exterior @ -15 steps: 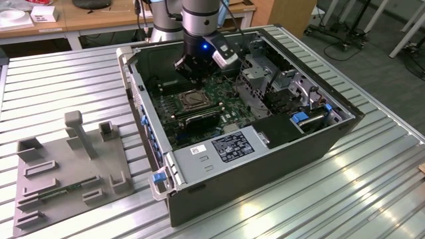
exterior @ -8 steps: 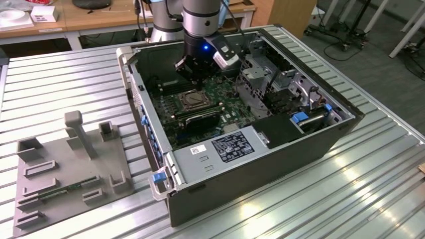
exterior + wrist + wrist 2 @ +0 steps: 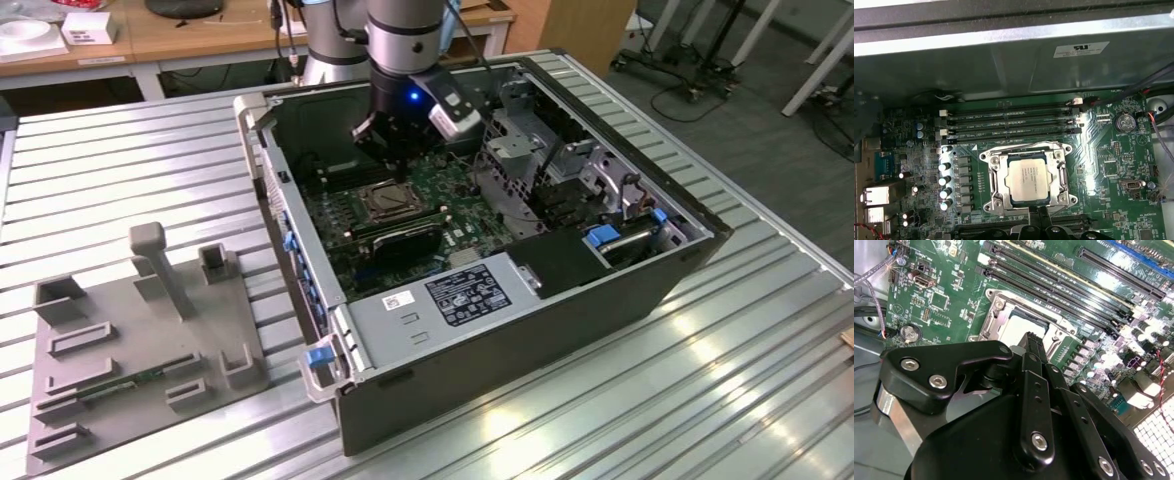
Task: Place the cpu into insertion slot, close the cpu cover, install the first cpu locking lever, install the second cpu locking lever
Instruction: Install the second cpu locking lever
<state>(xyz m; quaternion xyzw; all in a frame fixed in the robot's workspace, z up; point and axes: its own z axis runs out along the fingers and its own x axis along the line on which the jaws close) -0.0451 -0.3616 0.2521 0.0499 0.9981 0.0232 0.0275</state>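
Grey fixture tray (image 3: 127,350): lower left of the exterior view, lying on the ribbed metal bench (image 3: 747,400) beside the open computer case (image 3: 534,330).
Circuit board (image 3: 1114,170): green, lying inside the case.
Insertion slot (image 3: 1066,172): centre of the first wrist view, just below the long black memory slots (image 3: 1009,125).
Cpu (image 3: 1027,178): seated flat in the insertion slot.
Cpu cover (image 3: 997,186): silvery frame lying down around the cpu, which shows through its cut-out.
Pincer (image 3: 1030,340): above the slot's edge in the second wrist view; black fingers (image 3: 1033,347) pressed together, clenched on nothing.
Arm (image 3: 400,40): upper centre of the exterior view, reaching down into the case.
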